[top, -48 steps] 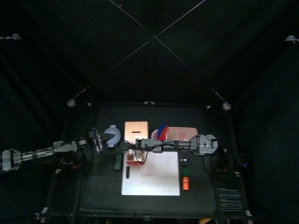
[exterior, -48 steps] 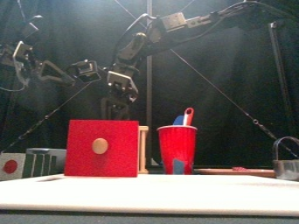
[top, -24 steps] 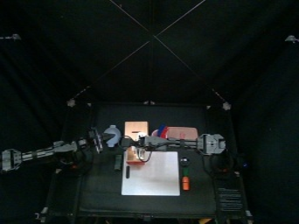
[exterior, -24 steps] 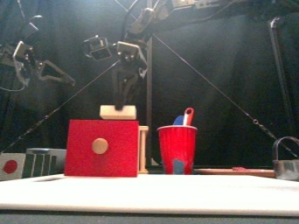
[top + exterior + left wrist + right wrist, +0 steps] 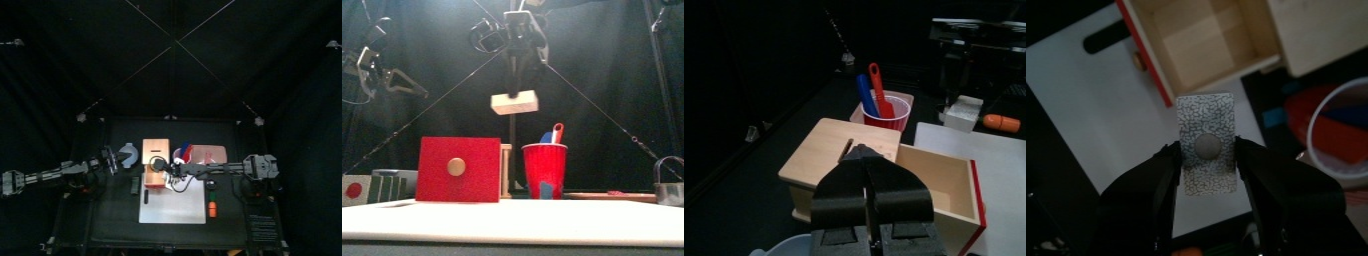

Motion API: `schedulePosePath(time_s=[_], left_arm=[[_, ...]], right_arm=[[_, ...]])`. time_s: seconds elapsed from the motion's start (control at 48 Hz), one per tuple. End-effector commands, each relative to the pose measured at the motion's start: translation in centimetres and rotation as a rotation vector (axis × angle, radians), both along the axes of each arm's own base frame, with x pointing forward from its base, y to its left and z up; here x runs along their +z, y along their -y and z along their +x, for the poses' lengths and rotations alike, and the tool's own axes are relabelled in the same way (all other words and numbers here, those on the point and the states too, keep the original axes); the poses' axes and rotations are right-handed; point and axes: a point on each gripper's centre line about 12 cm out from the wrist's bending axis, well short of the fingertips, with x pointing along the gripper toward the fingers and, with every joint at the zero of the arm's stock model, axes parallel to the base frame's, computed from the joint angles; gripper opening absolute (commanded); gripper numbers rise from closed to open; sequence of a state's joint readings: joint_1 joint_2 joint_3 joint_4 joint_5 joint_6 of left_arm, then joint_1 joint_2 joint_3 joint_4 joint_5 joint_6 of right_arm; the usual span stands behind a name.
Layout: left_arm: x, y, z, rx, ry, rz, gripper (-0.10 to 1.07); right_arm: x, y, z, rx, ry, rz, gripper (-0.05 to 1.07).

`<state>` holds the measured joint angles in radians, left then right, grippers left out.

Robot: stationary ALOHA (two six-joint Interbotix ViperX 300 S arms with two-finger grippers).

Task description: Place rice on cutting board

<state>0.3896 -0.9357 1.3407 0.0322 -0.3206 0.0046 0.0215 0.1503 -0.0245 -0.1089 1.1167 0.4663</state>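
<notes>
Right end effector (image 5: 516, 92) is clamped on the rice (image 5: 515, 101). In the front view I see the packet hanging high in the air, tilted a little, clear of everything below. In the right wrist view the jaws press on its two long edges (image 5: 1207, 150), and one flat, speckled face is towards the camera.

Position, from the top view: I place the right end effector (image 5: 163, 170) just right of the box (image 5: 158, 183), at 6 o'clock of the board (image 5: 155, 146). The rice is not on the board. I cannot make out the packet itself from above, because the arm covers it.

Below the packet, in the right wrist view:
- box (image 5: 1207, 40) open, wooden inside, red front
- mat (image 5: 1086, 120), white, under and beside the box
- board (image 5: 1327, 35), bare, just beside the box
- cup (image 5: 1344, 125), red, near the board

In the front view the box (image 5: 458, 169) and the cup (image 5: 545, 170) stand side by side on the tabletop (image 5: 513, 222). The cup holds a blue and a red utensil.

In the top view the orange piece (image 5: 211, 209) lies at 4 o'clock of the box, on the mat's edge.

Left end effector (image 5: 871, 195) has its jaws together and holds nothing. It is parked at the 9 o'clock side of the tabletop, facing the board (image 5: 824, 155).
</notes>
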Motion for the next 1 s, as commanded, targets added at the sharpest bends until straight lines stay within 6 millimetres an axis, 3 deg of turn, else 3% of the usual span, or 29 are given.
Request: schedulePosePath(time_s=[0.0,0.167,0.292,0.583,0.979], left_arm=[[1.3,-0.2,0.4,-0.001,0.031,0.017,0.11],[1.3,-0.2,0.4,-0.001,0.032,0.018,0.11],[1.3,-0.2,0.4,0.000,0.034,0.015,0.11],[1.3,-0.2,0.4,0.001,0.036,0.013,0.11],[1.6,-0.2,0.5,0.002,0.054,0.018,0.11]], right_arm=[[2.2,-0.8,-1.8,-0.043,0.056,0.005,0.70],[0.7,-2.6,-3.7,-0.180,0.045,0.026,0.70],[-1.7,-4.0,-5.1,-0.303,0.034,0.079,0.70],[-6.3,-6.8,-6.5,-0.604,0.080,0.235,0.70],[-10.0,-7.6,-8.1,-0.924,0.098,0.265,0.71]])
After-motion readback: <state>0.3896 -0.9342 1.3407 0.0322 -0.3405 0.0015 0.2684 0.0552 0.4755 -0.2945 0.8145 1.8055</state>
